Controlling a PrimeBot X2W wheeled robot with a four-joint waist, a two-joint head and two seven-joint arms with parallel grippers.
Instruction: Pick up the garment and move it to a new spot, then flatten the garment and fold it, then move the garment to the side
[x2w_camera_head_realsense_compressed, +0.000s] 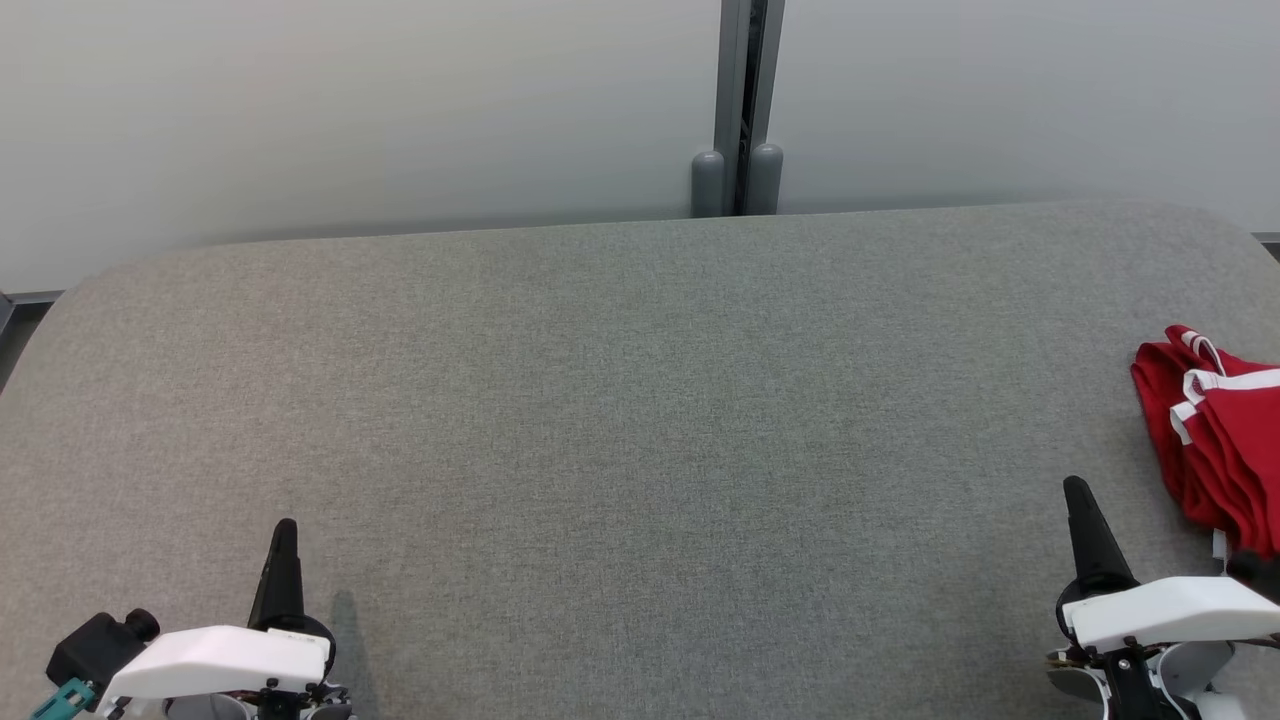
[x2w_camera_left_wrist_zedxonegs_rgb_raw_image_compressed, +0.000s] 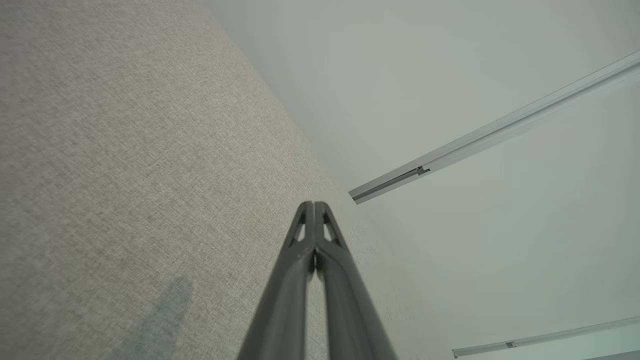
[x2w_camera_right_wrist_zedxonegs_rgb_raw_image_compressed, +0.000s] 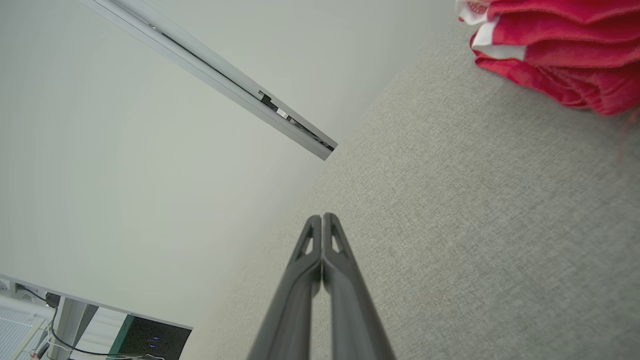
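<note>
The garment (x2w_camera_head_realsense_compressed: 1220, 440) is red with white trim and lies bunched in folds at the right edge of the grey table; the picture's edge cuts off part of it. The right wrist view has the garment (x2w_camera_right_wrist_zedxonegs_rgb_raw_image_compressed: 560, 55) in its upper right corner. My right gripper (x2w_camera_head_realsense_compressed: 1078, 490) stands shut at the lower right, a short way left of the garment and not touching it; its tips (x2w_camera_right_wrist_zedxonegs_rgb_raw_image_compressed: 322, 217) press together with nothing between them. At the lower left my left gripper (x2w_camera_head_realsense_compressed: 285, 528) is shut and empty over bare cloth, far from the garment, its tips (x2w_camera_left_wrist_zedxonegs_rgb_raw_image_compressed: 313, 205) closed.
The grey fabric table (x2w_camera_head_realsense_compressed: 620, 420) spans the whole view, with rounded far corners. Behind it stands a pale wall with a grey vertical post (x2w_camera_head_realsense_compressed: 745, 110). A dark screen and cables (x2w_camera_right_wrist_zedxonegs_rgb_raw_image_compressed: 145, 340) lie off the table's side.
</note>
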